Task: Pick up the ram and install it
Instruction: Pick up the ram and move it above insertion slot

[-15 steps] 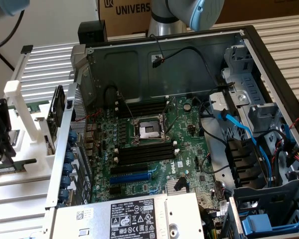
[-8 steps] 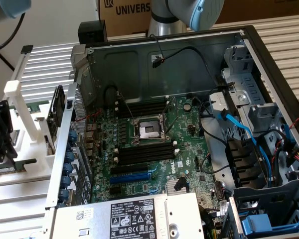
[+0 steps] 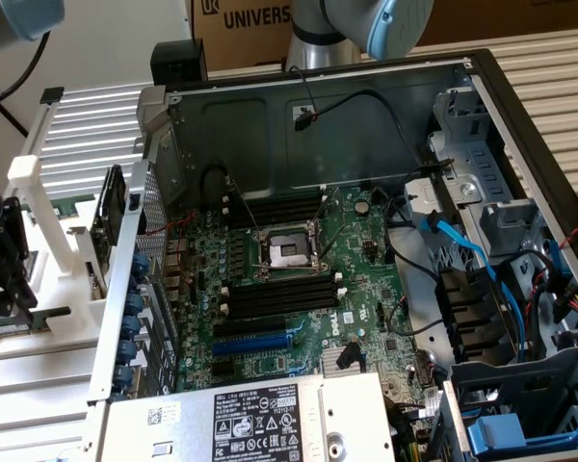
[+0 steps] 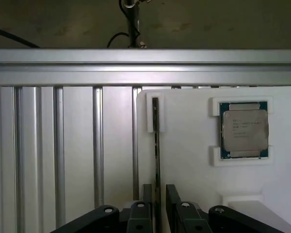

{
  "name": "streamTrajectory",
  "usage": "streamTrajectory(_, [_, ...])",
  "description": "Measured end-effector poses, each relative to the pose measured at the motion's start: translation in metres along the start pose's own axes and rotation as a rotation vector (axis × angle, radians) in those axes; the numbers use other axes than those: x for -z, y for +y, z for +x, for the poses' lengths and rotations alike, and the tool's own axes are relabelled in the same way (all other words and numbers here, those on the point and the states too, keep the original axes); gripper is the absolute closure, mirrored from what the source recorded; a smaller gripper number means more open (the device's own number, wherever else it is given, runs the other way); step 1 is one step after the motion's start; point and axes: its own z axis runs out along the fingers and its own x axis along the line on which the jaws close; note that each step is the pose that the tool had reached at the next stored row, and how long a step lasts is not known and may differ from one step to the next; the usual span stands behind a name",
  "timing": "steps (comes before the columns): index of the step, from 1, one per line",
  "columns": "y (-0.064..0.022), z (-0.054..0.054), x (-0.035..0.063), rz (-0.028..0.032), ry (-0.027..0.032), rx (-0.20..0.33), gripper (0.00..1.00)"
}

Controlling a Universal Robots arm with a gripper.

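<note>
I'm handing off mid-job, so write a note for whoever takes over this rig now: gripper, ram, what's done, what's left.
Gripper: open, one finger on each side of the ram, not clamped on it.
Ram: on edge in its groove in the white holder, outside the computer case. A processor chip sits in the same holder.
Done: gripper lined up astride the ram.
Left: the ram is not yet gripped, lifted or seated. The black memory slots on the motherboard look empty.
</note>
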Motion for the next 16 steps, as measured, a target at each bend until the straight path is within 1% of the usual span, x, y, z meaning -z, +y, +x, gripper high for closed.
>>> streamTrajectory(6, [0.0001, -0.0022, -0.0063, 0.0028, -0.0001, 0.005, 0.74])
streamTrajectory(16, [0.0001, -0.0023, -0.0068, 0.0027, -0.0001, 0.005, 0.74])
